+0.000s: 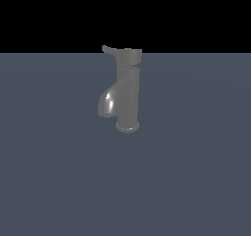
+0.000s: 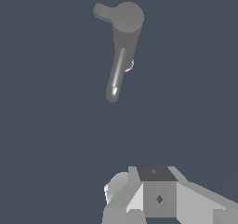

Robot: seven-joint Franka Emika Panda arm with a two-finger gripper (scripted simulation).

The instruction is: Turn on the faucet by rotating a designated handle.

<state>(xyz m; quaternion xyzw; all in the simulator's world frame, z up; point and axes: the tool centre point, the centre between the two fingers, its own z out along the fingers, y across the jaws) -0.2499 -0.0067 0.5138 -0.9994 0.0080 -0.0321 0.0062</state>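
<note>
Faucet (image 1: 128, 95) stands upright on the flat grey floor (image 1: 196, 181), roughly mid-scene in the exterior view. Long axis is vertical: flared base at the bottom, wider cap on top. The fat glossy spout (image 1: 108, 103) curves out and down toward the exterior view's left.

Handle (image 1: 109, 50) is the thin lever coming off the cap, rounded tip, lying near horizontal and also pointing to the exterior view's left, a bit above the spout. From the wrist view the handle (image 2: 103, 12) and spout splay apart at an angle, so they don't share one heading.

Handling, my read: rigid metal, fixed base, nothing fragile. The lever should swing about the column's vertical axis. Smooth and thin, so likely slippery; push or hook near the rounded tip for leverage, not at the cap.

Gripper (image 2: 135, 204): only its body shows in the wrist view, well apart from the faucet, holding nothing visible. Fingers apart or together — can't tell. Not in the exterior view.
</note>
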